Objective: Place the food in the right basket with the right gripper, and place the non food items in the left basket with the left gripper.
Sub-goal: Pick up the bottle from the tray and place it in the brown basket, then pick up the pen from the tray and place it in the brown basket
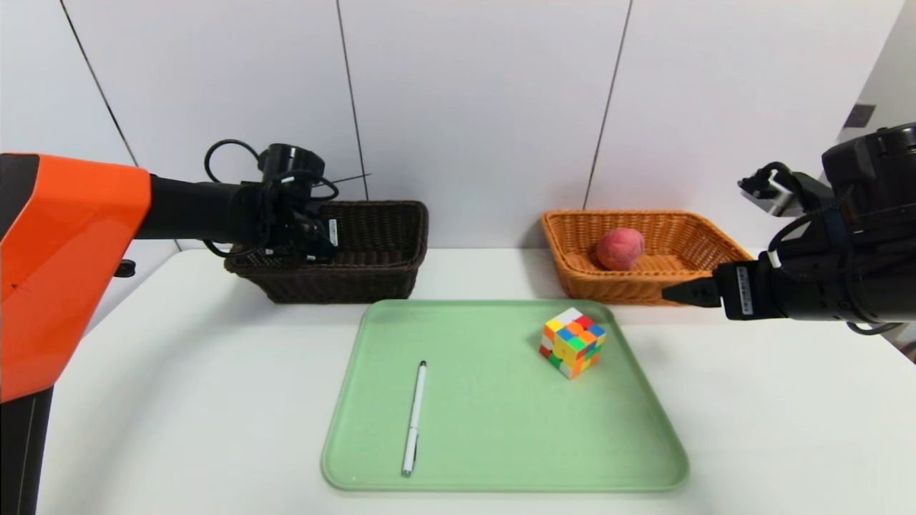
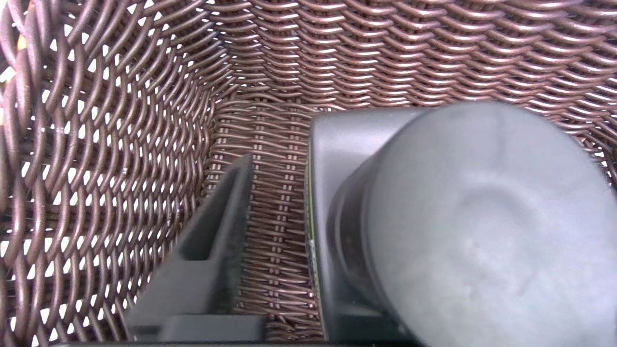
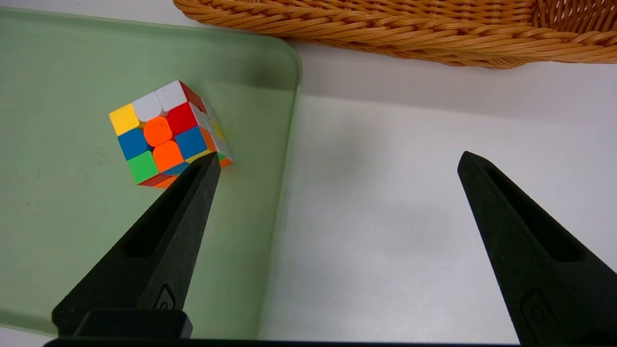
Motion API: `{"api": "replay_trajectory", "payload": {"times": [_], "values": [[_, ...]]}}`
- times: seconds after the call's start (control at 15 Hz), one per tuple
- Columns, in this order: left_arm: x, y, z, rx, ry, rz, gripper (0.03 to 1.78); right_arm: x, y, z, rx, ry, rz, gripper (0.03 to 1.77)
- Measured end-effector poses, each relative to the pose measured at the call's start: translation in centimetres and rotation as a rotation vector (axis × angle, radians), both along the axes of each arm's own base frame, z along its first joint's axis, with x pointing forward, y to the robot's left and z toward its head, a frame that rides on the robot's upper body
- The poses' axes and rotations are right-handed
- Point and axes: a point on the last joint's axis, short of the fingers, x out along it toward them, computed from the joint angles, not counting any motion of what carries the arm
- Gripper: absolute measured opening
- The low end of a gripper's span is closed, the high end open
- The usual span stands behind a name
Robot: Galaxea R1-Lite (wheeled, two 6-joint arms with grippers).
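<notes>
Your left gripper [image 1: 315,239] sits inside the dark brown basket [image 1: 379,265], jaws parted: one finger [image 2: 221,226] stands clear of the black bottle [image 2: 434,226], which stands on the weave (whether the other finger touches it you cannot tell). Your right gripper [image 3: 337,164] hovers released over the table [image 1: 179,400], between the orange basket [image 1: 565,250] and the green tray [image 1: 501,429]. The peach [image 1: 620,248] rests in the orange basket. The pen [image 1: 414,418] and puzzle cube [image 1: 572,342] lie on the tray.
</notes>
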Motion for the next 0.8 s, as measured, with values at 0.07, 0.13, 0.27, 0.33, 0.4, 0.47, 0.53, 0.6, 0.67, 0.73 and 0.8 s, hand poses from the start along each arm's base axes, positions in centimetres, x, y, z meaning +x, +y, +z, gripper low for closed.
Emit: {"api": "replay_trajectory", "payload": {"times": [0.07,0.13,0.27,0.33,0.4,0.47,0.53,0.6,0.67,0.73,0.8], "values": [[-0.1,0.0,0.2,0.0,-0.003,0.0,1.28,0.0,0.0,0.0,0.0,0.0,0.001,1.7],[-0.3,0.0,0.6,-0.003,-0.011,-0.001,1.33,0.0,0.0,0.0,0.0,-0.001,-0.001,1.7],[-1.1,0.2,2.3,-0.003,-0.043,-0.003,1.41,0.0,0.0,0.0,0.0,-0.001,-0.001,1.7],[-1.8,0.3,3.6,0.003,-0.066,-0.007,1.45,0.0,0.0,0.0,0.001,0.0,0.0,1.7],[-2.8,0.5,5.3,0.014,-0.097,-0.014,1.48,0.0,0.0,0.0,0.002,-0.001,0.0,1.7],[-3.9,0.7,7.0,0.023,-0.124,-0.02,1.5,0.0,0.0,0.0,0.001,-0.001,0.0,1.7],[-5.2,1.0,8.7,0.032,-0.147,-0.029,1.53,0.0,0.0,0.0,0.001,-0.001,0.0,1.7],[-6.5,1.2,10.3,0.039,-0.165,-0.037,1.55,0.0,0.0,0.0,0.001,-0.001,0.0,1.7],[-8.3,1.2,11.9,0.042,-0.177,-0.05,1.57,-0.1,0.0,0.0,0.002,-0.001,0.002,1.7],[-10.3,0.9,13.2,0.039,-0.171,-0.072,1.59,-0.1,0.1,0.0,0.004,-0.001,0.004,1.7],[-12.2,0.1,14.0,0.027,-0.15,-0.104,1.6,-0.1,0.1,0.0,0.005,0.0,0.006,1.7]]}}
